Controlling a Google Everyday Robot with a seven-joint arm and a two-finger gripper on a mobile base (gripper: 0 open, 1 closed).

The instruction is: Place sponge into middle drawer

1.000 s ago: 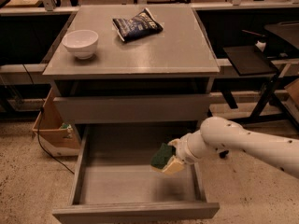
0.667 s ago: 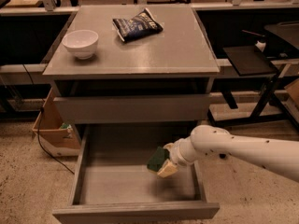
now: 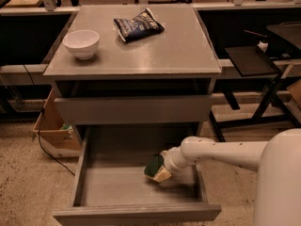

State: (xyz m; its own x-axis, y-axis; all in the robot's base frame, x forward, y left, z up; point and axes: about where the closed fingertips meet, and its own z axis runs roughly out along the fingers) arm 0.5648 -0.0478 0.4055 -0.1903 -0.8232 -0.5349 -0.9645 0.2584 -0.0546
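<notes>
One white arm [image 3: 221, 150] reaching in from the right, low over the open drawer. One gripper [image 3: 163, 166] at its tip, inside the middle drawer [image 3: 113, 188], right of centre, nearer the right wall than the left. Clamped on one sponge [image 3: 154, 167], fingers mostly hidden behind it. Dark green face turned up and left, pale yellow foam along the lower edge, tilted, not lying flat. Sponge within the drawer walls, over the grey floor; touching the floor or just above it, cannot tell.

Two drawers counted. Middle drawer pulled well out, plain front panel nearest the camera, low side walls showing. One upper drawer [image 3: 134, 109] above it, shut.

One grey cabinet top [image 3: 155, 55] with two things on it: one white bowl [image 3: 81, 42] on the left side, upright; one dark blue snack bag [image 3: 138, 25] toward the back middle, lying flat, well apart from the bowl.

One cardboard box [image 3: 51, 132] on the ground just beside the cabinet's left side, top open. One dark stand [image 3: 249, 60] off to the right, apart from the cabinet. One white robot body [image 3: 280, 182] filling the lower right corner
</notes>
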